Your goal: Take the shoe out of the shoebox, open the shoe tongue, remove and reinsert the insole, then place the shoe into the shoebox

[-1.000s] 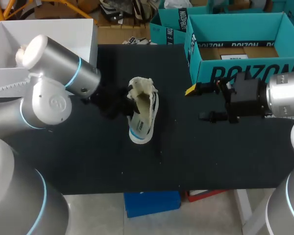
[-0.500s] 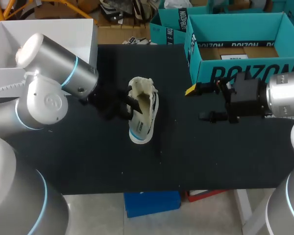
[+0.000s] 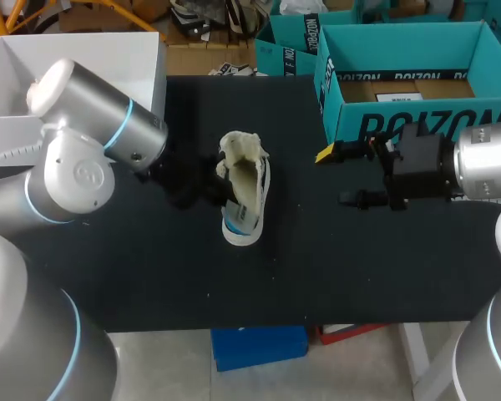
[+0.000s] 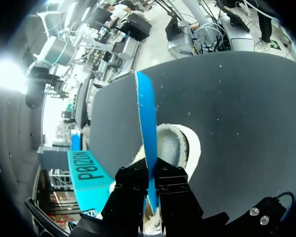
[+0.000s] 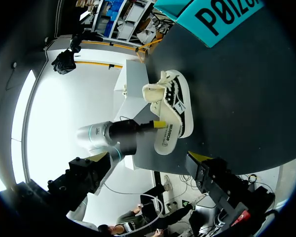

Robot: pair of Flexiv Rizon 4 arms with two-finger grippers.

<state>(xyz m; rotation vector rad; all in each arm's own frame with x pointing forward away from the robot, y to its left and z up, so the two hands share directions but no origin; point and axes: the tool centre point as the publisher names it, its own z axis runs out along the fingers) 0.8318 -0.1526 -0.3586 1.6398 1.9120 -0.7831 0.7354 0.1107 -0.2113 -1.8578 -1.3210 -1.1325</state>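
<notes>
Likely light and floppy, the blue insole (image 4: 146, 113) sits clamped in the left gripper (image 4: 150, 190) above the sneaker (image 3: 244, 196). A hold nearer its middle should limit sagging. The right gripper (image 3: 338, 175) has its fingers apart.

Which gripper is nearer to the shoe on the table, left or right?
Left. The left gripper is at the opening of the shoe, shut on the blue insole. The right gripper hangs open off to the shoe's side, apart from it, by the shoebox.
</notes>
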